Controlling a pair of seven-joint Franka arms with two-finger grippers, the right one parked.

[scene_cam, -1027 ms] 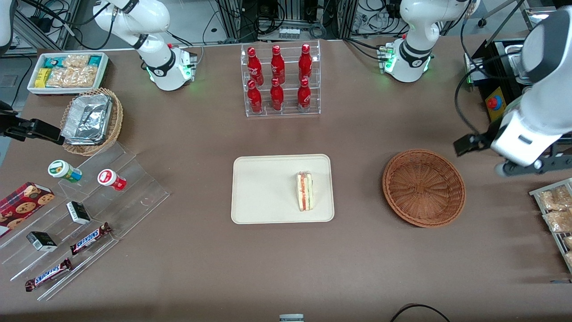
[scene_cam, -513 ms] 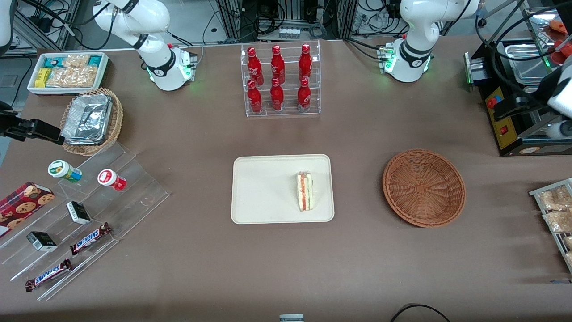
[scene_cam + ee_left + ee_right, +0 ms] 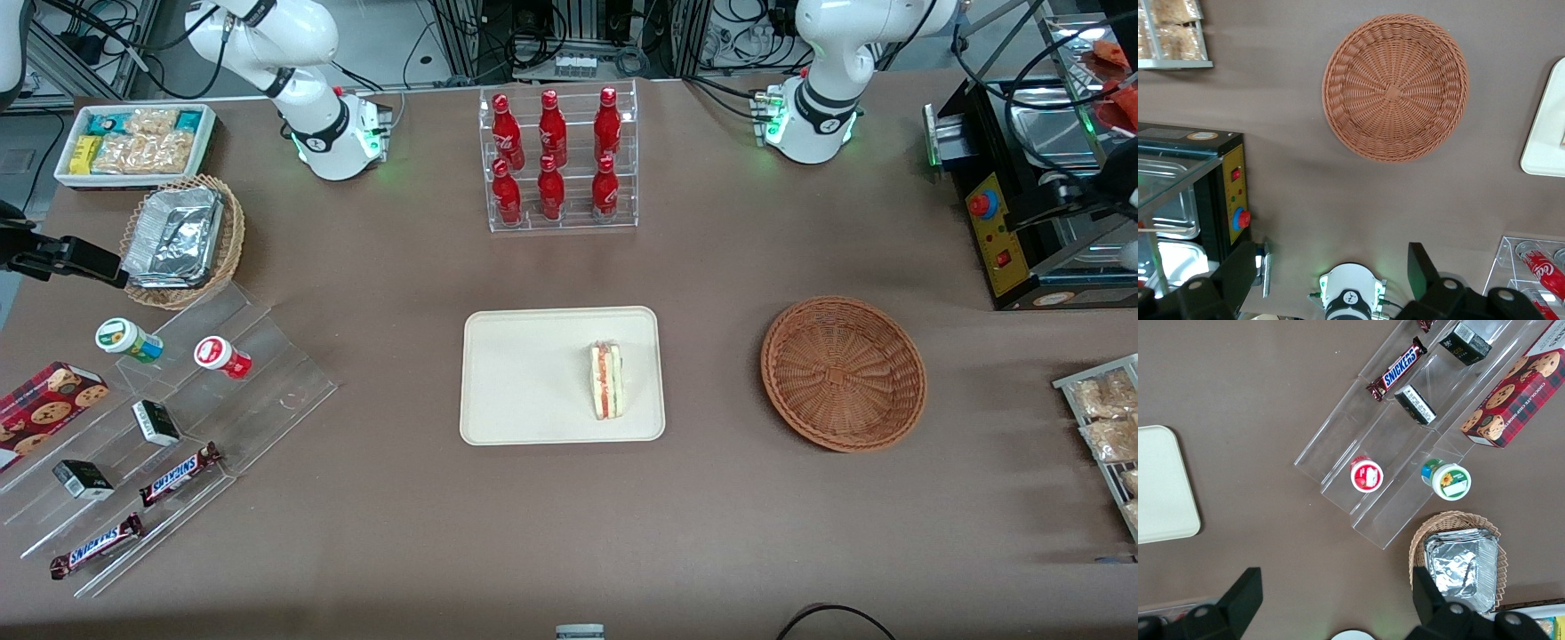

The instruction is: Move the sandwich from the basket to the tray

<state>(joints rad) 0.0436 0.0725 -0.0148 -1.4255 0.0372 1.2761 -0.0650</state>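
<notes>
In the front view the sandwich point(image 3: 607, 381) lies on the tray point(image 3: 524, 373), close to the tray's short edge that faces the basket point(image 3: 843, 373) and slightly nearer the tray's front-camera long edge than its other one; its striped filling edge runs parallel to that short edge. The basket sits on the worktop beside the tray, toward the working arm's end, apart from it and with nothing in it. Of the working arm only a small part shows at the worktop's end edge by the black machine point(image 3: 1022, 213), high and well away from both basket and tray. In the left wrist view the gripper point(image 3: 1331, 267) hangs high above the worktop, near the arm's own base and farther from the front camera than the basket, its two fingers point(image 3: 1421, 263) spread wide with nothing between them; the empty basket point(image 3: 1395, 87) is seen whole below, and a rounded corner of the tray point(image 3: 1546, 143) shows at the frame's edge. The right wrist view shows another corner of the tray point(image 3: 1161, 487), the clear stepped shelf point(image 3: 1405, 433) with its snacks and the wicker basket holding the foil tray. Judged from this, the placing itself looks done and the step in hand is the retreat; the next move seems to call for nothing more than settling the arm clear of the worktop, with no fresh grasp needed.
</notes>
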